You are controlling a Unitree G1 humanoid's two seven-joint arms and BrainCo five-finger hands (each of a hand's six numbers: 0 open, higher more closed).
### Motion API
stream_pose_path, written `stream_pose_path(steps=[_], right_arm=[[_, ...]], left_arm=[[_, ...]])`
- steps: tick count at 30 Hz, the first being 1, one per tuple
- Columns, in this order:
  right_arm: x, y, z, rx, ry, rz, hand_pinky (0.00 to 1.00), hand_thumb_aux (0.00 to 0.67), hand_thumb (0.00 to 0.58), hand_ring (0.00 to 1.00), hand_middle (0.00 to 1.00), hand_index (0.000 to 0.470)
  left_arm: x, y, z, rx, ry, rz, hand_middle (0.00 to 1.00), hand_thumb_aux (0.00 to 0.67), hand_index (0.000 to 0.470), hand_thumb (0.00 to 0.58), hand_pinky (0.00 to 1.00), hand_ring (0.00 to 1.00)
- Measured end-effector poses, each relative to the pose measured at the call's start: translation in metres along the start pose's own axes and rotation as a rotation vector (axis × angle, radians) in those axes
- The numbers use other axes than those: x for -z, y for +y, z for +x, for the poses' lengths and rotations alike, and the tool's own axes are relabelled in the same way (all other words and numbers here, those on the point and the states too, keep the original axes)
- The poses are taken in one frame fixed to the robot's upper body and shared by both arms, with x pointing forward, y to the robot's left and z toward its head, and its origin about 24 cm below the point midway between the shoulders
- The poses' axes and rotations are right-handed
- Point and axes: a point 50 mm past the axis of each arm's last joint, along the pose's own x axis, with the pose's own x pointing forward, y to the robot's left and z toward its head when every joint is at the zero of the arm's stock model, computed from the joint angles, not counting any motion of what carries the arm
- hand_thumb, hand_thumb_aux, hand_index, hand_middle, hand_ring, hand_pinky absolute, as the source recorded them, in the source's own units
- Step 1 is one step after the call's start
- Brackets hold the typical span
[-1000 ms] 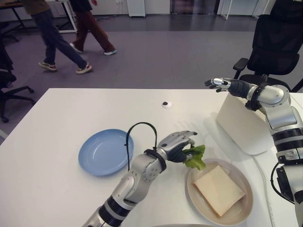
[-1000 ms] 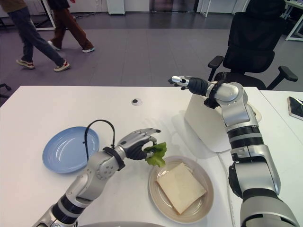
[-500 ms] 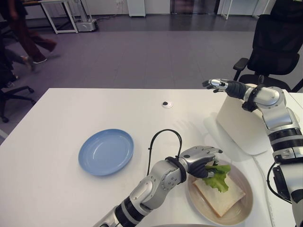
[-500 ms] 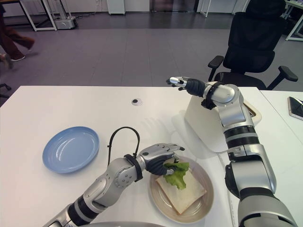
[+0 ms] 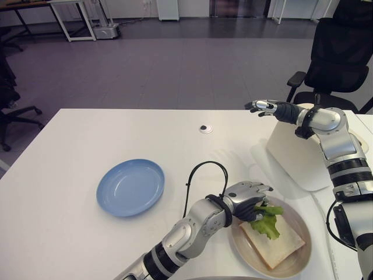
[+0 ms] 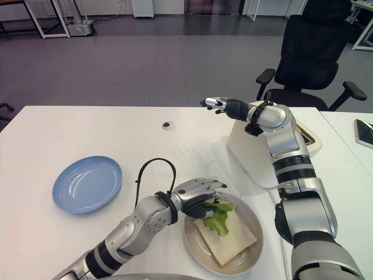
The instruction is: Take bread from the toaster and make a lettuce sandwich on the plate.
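Observation:
A slice of white bread (image 5: pixel 277 240) lies on the beige plate (image 5: pixel 299 263) at the front right. My left hand (image 5: pixel 247 198) hovers over the plate's left rim, shut on a green lettuce leaf (image 5: pixel 266 219) that rests on the bread's far-left part. The white toaster (image 5: pixel 296 151) stands behind the plate, at the right. Above its back left corner my right hand (image 5: pixel 267 107) is held out, palm down, fingers open and holding nothing.
An empty blue plate (image 5: pixel 130 186) sits at the left of the white table. A small round black-and-white grommet (image 5: pixel 204 128) lies near the table's far middle. A black office chair (image 5: pixel 341 52) stands behind the table at the right.
My left hand carried the lettuce rightward from beside the beige plate onto the bread and has lowered it a little. My right hand drifted slightly left over the toaster.

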Motion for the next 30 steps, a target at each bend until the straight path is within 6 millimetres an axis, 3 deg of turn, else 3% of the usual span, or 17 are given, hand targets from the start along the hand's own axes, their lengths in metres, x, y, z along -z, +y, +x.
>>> stream_pose_path(steps=[1, 11, 14, 17, 18, 20, 22, 27, 30], right_arm=[[0.000, 0.000, 0.000, 0.000, 0.000, 0.000, 0.00, 0.000, 0.000, 0.00, 0.00, 0.000], [0.000, 0.001, 0.000, -0.003, 0.000, 0.000, 0.00, 0.000, 0.000, 0.00, 0.00, 0.000], [0.000, 0.002, 0.002, -0.005, -0.002, -0.002, 0.00, 0.000, 0.000, 0.00, 0.00, 0.000], [0.000, -0.004, -0.001, 0.058, -0.013, 0.000, 0.00, 0.000, 0.000, 0.00, 0.00, 0.000], [-0.002, -0.010, -0.003, 0.092, -0.020, -0.016, 0.00, 0.000, 0.000, 0.00, 0.00, 0.000], [-0.009, -0.029, -0.014, 0.208, 0.003, -0.186, 0.00, 0.000, 0.000, 0.00, 0.00, 0.000], [-0.017, -0.057, -0.037, 0.341, 0.095, -0.485, 0.00, 0.000, 0.000, 0.00, 0.00, 0.000], [-0.004, -0.089, -0.082, 0.423, 0.419, -0.976, 0.00, 0.000, 0.000, 0.00, 0.00, 0.000], [0.013, -0.087, -0.084, 0.326, 0.561, -1.037, 0.00, 0.000, 0.000, 0.00, 0.00, 0.000]], left_arm=[[-0.002, -0.001, 0.001, 0.000, -0.008, -0.016, 0.00, 0.000, 0.000, 0.000, 0.00, 0.00], [-0.002, 0.002, 0.003, -0.030, -0.019, -0.083, 0.00, 0.000, 0.000, 0.000, 0.00, 0.00], [0.005, 0.026, -0.002, -0.206, -0.011, -0.174, 0.00, 0.000, 0.000, 0.000, 0.00, 0.00], [0.037, 0.077, -0.031, -0.633, 0.053, -0.361, 0.00, 0.000, 0.000, 0.000, 0.00, 0.00], [0.050, 0.084, -0.042, -0.719, 0.085, -0.408, 0.00, 0.000, 0.000, 0.000, 0.00, 0.00], [0.076, 0.090, -0.063, -0.813, 0.171, -0.395, 0.00, 0.000, 0.000, 0.000, 0.00, 0.00], [0.099, 0.086, -0.080, -0.785, 0.287, -0.255, 0.00, 0.000, 0.000, 0.000, 0.00, 0.00], [0.121, 0.062, -0.089, -0.696, 0.380, -0.195, 0.00, 0.000, 0.000, 0.000, 0.00, 0.00], [0.123, 0.060, -0.091, -0.703, 0.389, -0.190, 0.00, 0.000, 0.000, 0.000, 0.00, 0.00]])
